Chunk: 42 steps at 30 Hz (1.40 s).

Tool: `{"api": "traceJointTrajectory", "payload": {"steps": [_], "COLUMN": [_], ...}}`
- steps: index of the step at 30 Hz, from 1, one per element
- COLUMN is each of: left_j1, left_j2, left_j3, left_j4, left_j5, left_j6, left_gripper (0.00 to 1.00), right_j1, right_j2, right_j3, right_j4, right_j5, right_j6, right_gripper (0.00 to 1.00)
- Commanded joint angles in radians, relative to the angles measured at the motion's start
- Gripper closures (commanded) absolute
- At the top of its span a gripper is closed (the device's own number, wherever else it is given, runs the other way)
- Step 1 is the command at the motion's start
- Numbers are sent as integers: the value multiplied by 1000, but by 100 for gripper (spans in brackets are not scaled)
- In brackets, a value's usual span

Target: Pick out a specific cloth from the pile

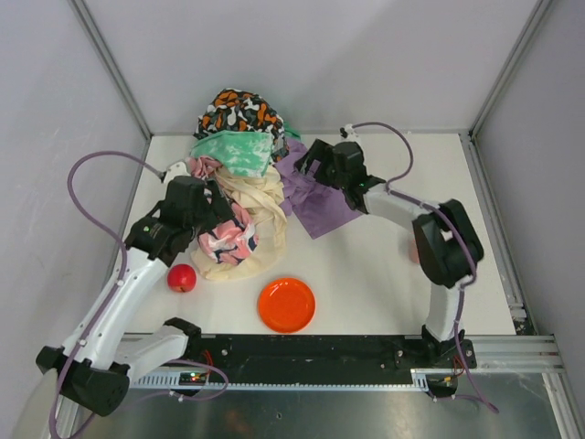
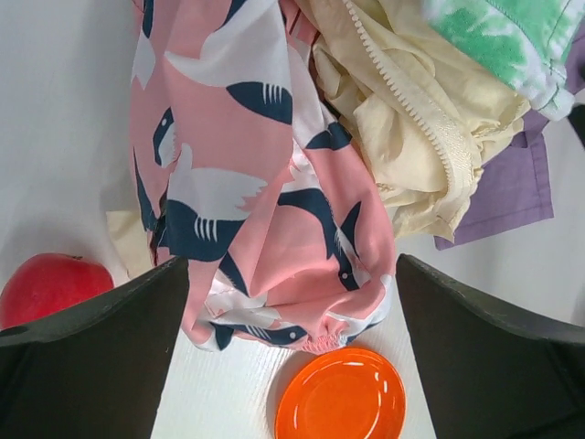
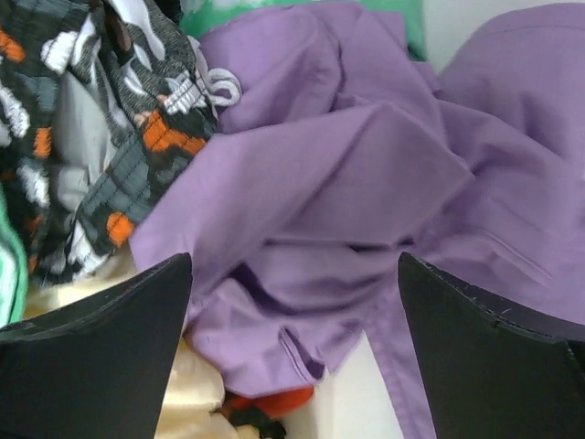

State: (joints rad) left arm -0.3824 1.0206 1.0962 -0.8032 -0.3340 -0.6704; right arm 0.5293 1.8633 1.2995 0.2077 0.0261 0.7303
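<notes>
The lilac-purple cloth (image 1: pixel 315 197) lies on the table at the right side of the pile (image 1: pixel 239 174), partly tucked under it. It fills the right wrist view (image 3: pixel 366 183) and shows at the right edge of the left wrist view (image 2: pixel 521 183). My right gripper (image 1: pixel 306 163) is open, its jaws wide apart just above the purple cloth. My left gripper (image 1: pixel 224 224) is open over the pink patterned cloth (image 2: pixel 265 183), which hangs between its jaws at the pile's near side.
An orange plate (image 1: pixel 286 305) lies near the front edge; it also shows in the left wrist view (image 2: pixel 340 395). A red apple (image 1: pixel 181 277) sits left of it. Cream (image 2: pixel 402 137), mint-green (image 1: pixel 236 151) and black-orange-white (image 1: pixel 239 112) fabrics make up the heap. Walls enclose the table.
</notes>
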Motion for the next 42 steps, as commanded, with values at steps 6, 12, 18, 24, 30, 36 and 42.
{"api": "traceJointTrajectory", "payload": {"steps": [6, 12, 18, 24, 30, 36, 42], "left_j1": [-12, -13, -13, -12, -12, -4, 24], "left_j2": [-64, -32, 51, 178, 339, 503, 616], "left_j3": [-37, -33, 18, 61, 124, 212, 259], "left_j4": [31, 46, 102, 200, 222, 224, 224], "left_j5": [-33, -55, -36, 0, -34, -80, -93], "left_j6": [-50, -53, -41, 2, 28, 55, 55], "left_gripper": [0, 0, 0, 0, 0, 0, 0], "right_j1": [39, 34, 17, 13, 6, -5, -48], "right_j2": [329, 231, 77, -44, -221, -384, -408], "right_j3": [360, 206, 108, 88, 103, 231, 498], "right_j4": [-28, 92, 53, -1, -46, -177, -378], "right_j5": [-160, -88, -44, -29, 1, 50, 91], "right_j6": [83, 107, 43, -45, -174, -330, -475], "right_gripper": [11, 61, 91, 100, 100, 100, 100]}}
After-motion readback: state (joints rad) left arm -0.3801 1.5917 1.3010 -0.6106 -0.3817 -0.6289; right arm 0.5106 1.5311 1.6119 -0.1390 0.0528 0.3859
